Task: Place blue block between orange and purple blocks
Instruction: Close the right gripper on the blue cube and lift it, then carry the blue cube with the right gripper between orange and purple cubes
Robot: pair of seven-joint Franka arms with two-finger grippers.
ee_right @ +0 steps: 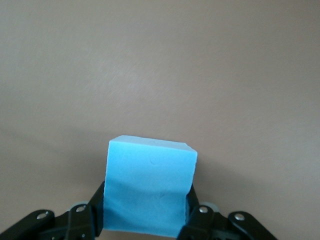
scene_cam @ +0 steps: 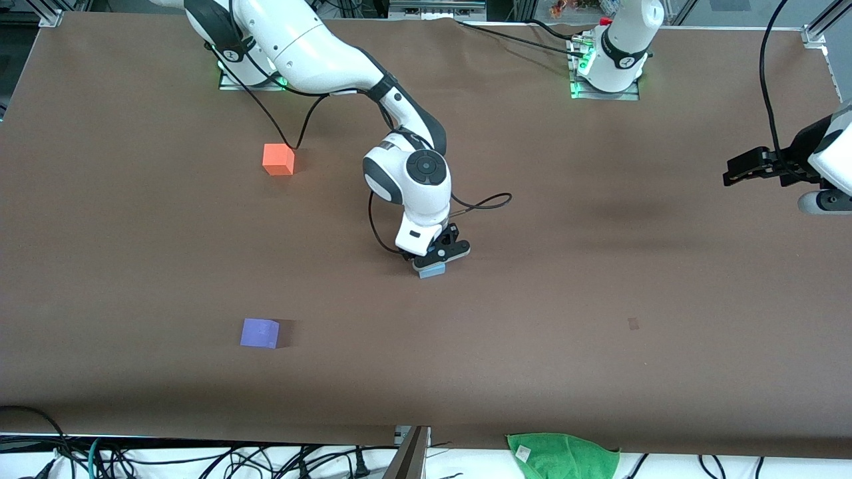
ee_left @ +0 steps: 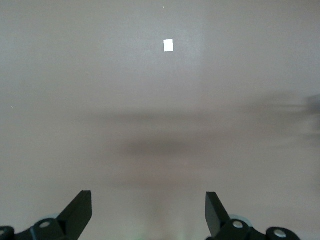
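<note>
Three blocks (scene_cam: 278, 159), one green cloth (scene_cam: 562, 456)

White arms (scene_cam: 313, 46) (black joints, fingers (ee_right: 82, 222))

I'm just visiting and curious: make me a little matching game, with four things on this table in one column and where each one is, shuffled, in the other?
Things:
1. blue block
2. orange block
3. purple block
4. left gripper

Places or states:
A. on the table, nearest of the blocks to the front camera
B. open with nothing in it, waiting at the left arm's end of the table
C. on the table, closest to the right arm's base
D. gripped by the right gripper

Pairs: 1-D, 2-C, 3-A, 4-B
</note>
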